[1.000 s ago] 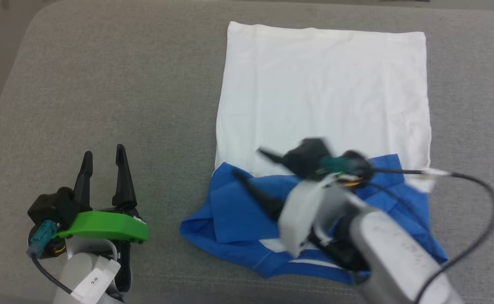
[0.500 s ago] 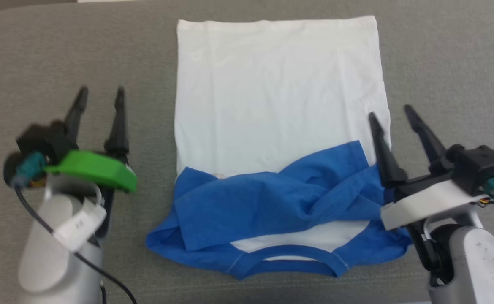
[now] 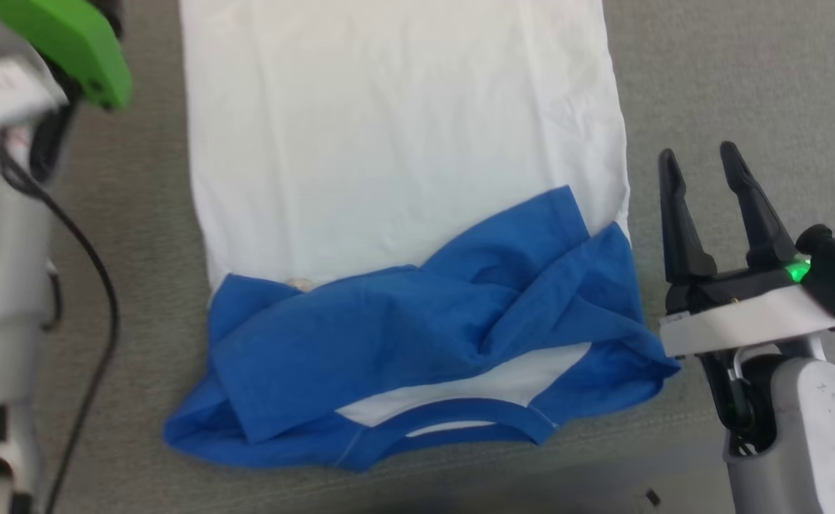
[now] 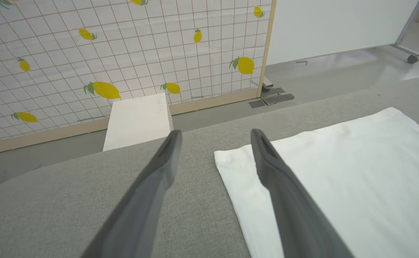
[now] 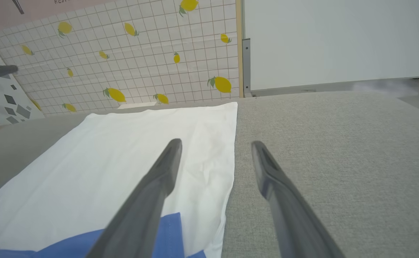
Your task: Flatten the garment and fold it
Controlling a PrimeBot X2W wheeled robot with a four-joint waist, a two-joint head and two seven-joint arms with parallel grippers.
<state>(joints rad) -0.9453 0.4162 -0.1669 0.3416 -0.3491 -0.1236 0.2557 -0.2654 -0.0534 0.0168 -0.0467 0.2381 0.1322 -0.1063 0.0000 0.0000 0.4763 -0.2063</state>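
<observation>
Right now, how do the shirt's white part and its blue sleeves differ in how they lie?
The white body lies flat and smooth on the grey surface; the blue sleeves are folded across it, creased and overlapping. The white body covers the larger area, farther from the robot; the blue sleeves form a narrower band at the near end, by the neckband. Both belong to one shirt.

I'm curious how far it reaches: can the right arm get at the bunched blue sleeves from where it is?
Probably yes. The right arm is just beside the sleeves, its jaws open and empty, and nothing lies between or on top.
</observation>
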